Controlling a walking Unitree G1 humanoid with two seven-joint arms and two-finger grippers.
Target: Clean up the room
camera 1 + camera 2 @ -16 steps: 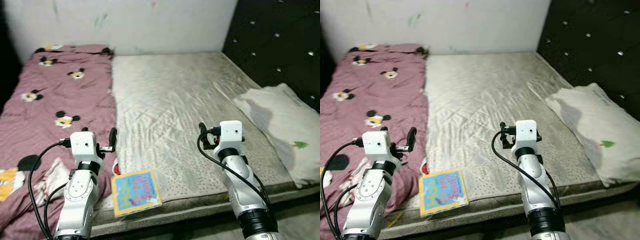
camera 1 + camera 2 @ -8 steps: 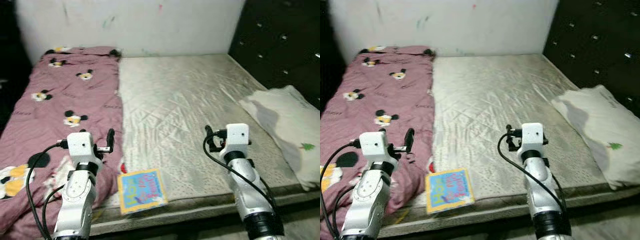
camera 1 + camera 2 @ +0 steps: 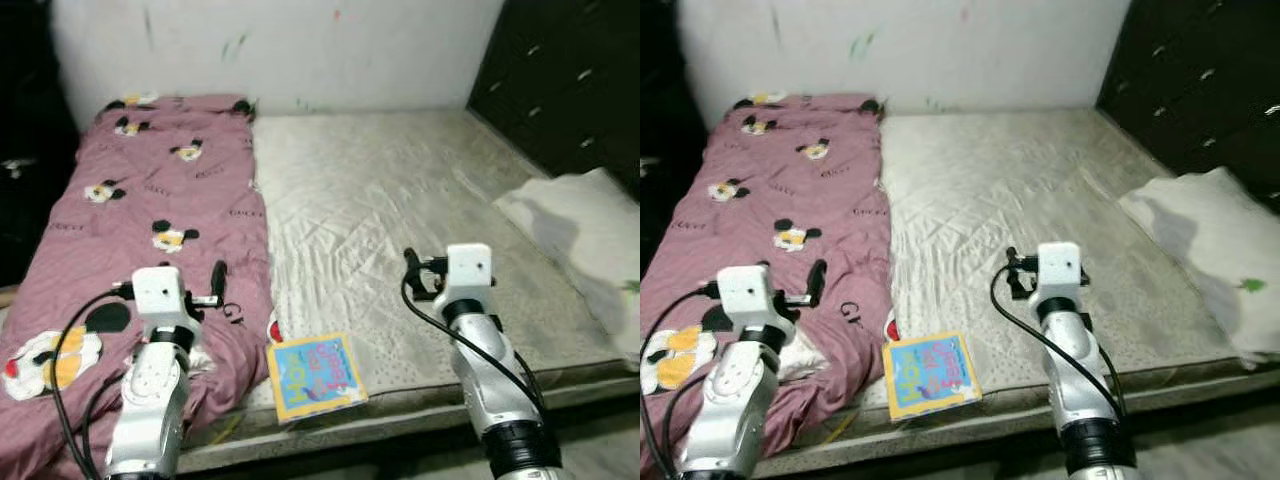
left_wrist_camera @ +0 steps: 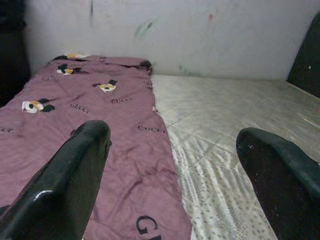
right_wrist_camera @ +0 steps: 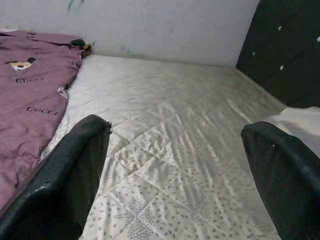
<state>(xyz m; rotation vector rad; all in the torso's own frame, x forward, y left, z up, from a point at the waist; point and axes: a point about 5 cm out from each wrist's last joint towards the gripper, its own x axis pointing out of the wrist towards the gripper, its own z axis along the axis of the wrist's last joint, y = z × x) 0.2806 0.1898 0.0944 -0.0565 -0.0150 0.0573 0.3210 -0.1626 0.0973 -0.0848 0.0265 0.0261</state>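
- Two grippers up in front of me, both spread wide with nothing between the fingers: the left gripper hangs over the purple blanket, the right gripper over the bare mattress.
- One loose item I'd go for first: the picture book, flat on the mattress at the near edge, just beside the blanket's hem.
- From my head view the book sits between the two arms, below and nearer me than both sets of fingertips, so either arm would have to pull back and drop to reach it.
- I judge the left gripper slightly nearer.
- Its long side runs roughly along the bed edge, tilted a little; one corner looks to reach or overhang the edge, which could give a finger room underneath.
- Plenty of open mattress beyond the book; the pillow lies well apart on the right.
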